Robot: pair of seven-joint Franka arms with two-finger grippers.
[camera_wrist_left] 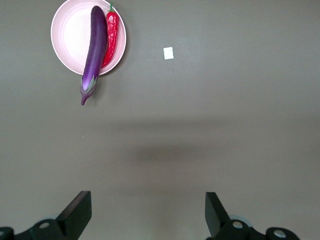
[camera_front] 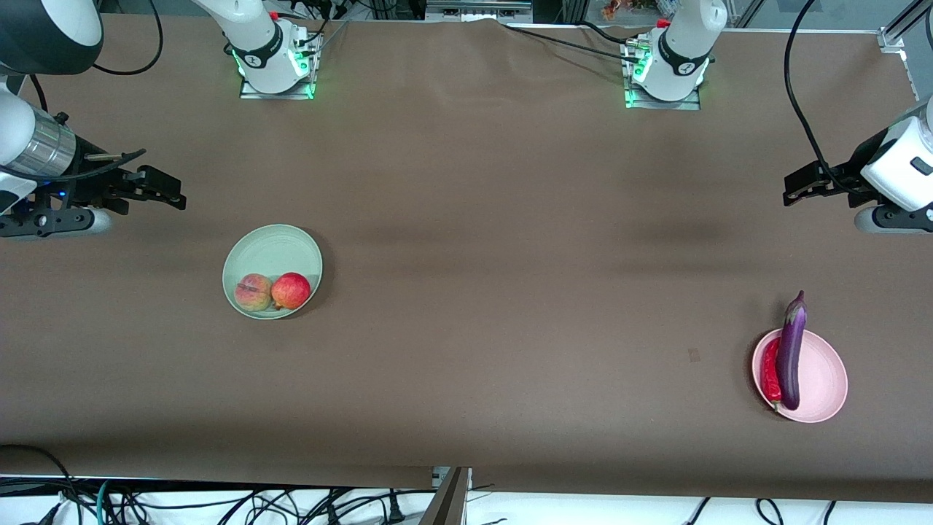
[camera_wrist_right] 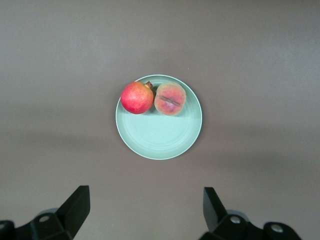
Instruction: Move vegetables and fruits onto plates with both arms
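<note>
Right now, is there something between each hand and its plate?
No. The left hand is open over bare table, apart from the pink plate with eggplant and chili. The right hand, open too, has bare table before the green plate.

We hold both arms raised at the frame edges: the right gripper at upper left, the left gripper at upper right, jaws spread wide apart and empty on each.
</note>
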